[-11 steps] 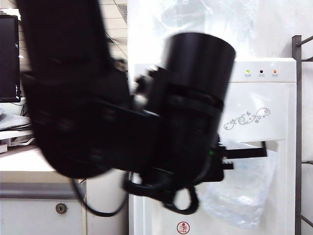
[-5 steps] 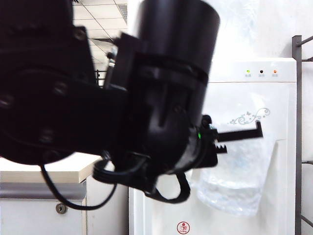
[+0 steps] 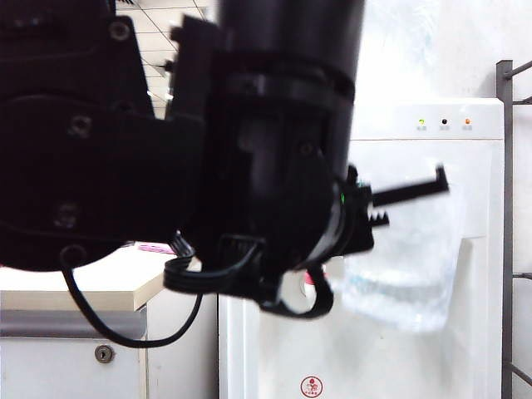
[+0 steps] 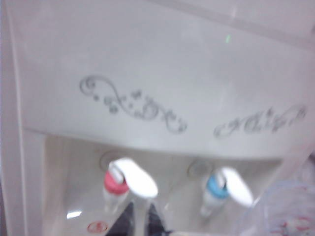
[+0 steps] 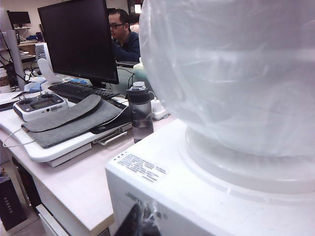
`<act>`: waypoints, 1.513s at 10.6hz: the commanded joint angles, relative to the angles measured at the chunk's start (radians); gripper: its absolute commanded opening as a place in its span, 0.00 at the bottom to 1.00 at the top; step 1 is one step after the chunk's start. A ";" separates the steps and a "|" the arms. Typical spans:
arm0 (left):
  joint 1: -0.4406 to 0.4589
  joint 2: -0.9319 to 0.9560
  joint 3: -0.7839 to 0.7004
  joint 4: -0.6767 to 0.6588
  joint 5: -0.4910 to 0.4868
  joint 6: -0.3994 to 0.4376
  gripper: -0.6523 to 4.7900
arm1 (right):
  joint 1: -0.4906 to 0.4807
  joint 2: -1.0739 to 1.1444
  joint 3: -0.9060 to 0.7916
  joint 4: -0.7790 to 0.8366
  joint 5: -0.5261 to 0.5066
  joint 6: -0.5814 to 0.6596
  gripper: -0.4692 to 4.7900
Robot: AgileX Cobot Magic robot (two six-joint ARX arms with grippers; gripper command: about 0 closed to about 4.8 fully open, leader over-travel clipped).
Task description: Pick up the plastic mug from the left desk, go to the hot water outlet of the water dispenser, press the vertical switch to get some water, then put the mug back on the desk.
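Since the mug is off the counter and up in front of the dispenser, I judge the pick-up done and the approach to the tap under way. From the outside camera, going left to right: the counter edge, then my left arm filling most of the picture, then the left hand clenched on the mug, which hangs against the dispenser front. I cannot see exactly where the fingers grip it. Left to do: bring the mug under the hot tap, press the switch, then set the mug back on the counter.

Only the left wrist camera shows the taps, which the arm hides from outside: the hot tap with its switch sits just past the fingertips, the blue tap beside it, nothing pressed yet.

The right wrist camera shows the dispenser's top, the water bottle and a grey bottle on the counter. The right hand hovers above the dispenser's top edge; it is clenched on nothing.
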 commanded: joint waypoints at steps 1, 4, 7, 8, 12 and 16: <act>-0.003 -0.022 0.000 0.048 -0.043 0.019 0.17 | 0.001 -0.020 0.002 -0.005 0.002 0.004 0.08; -0.002 -0.040 -0.003 0.057 -0.076 0.019 0.17 | 0.001 -0.039 0.002 -0.036 0.001 0.004 0.08; -0.002 -0.050 -0.025 0.118 -0.089 0.046 0.18 | 0.001 -0.047 0.002 -0.040 0.001 0.004 0.08; -0.001 -0.059 -0.045 0.140 -0.105 0.053 0.18 | 0.001 -0.047 0.002 -0.040 0.001 0.004 0.08; 0.001 -0.120 -0.152 0.179 -0.159 0.088 0.18 | 0.001 -0.047 0.002 -0.042 0.001 0.005 0.08; 0.003 -0.224 -0.294 0.182 -0.229 0.086 0.18 | 0.001 -0.047 0.002 -0.055 -0.006 0.005 0.08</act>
